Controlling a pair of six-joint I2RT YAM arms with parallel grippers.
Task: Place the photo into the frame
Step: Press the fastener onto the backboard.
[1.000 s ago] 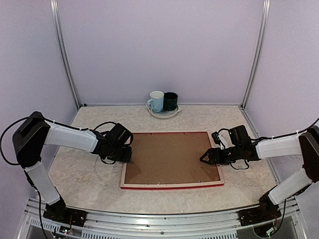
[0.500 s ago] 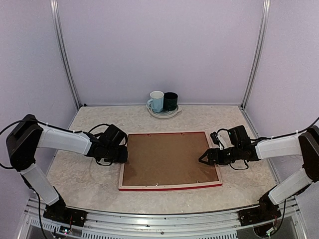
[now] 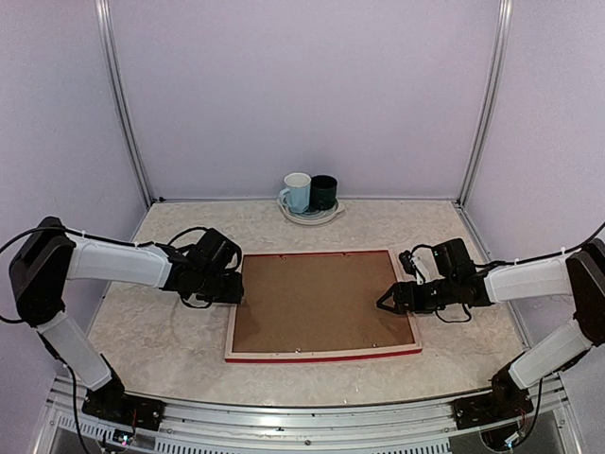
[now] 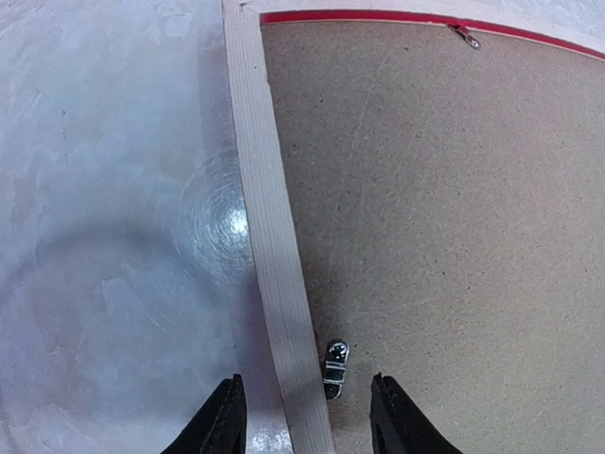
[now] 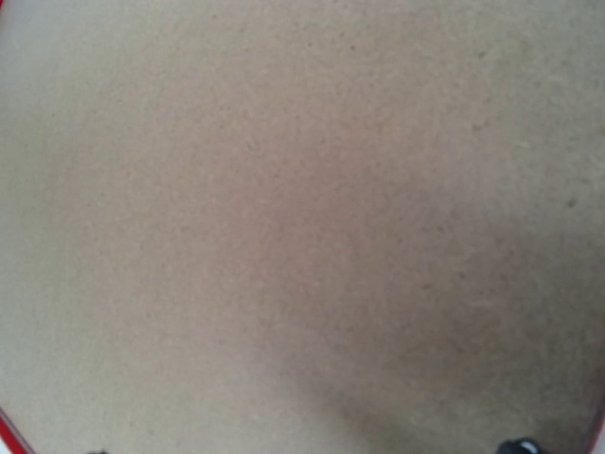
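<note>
Left gripper [image 4: 305,397], open and empty, straddles the frame [image 4: 274,246] at its left rail; best to nudge the clip [image 4: 335,367] gently. Right gripper [image 3: 389,301]: mostly open.

Backing board [image 3: 321,301] in frame [image 3: 321,356] on table [image 3: 161,331] — cups [image 3: 309,192] on plate [image 3: 307,219] behind.

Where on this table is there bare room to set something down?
Bare table: the near strip in front of the frame, the back left corner behind the left gripper, the back right corner beyond the right gripper. Crowded: the centre, and back middle, with mugs on a plate.
</note>
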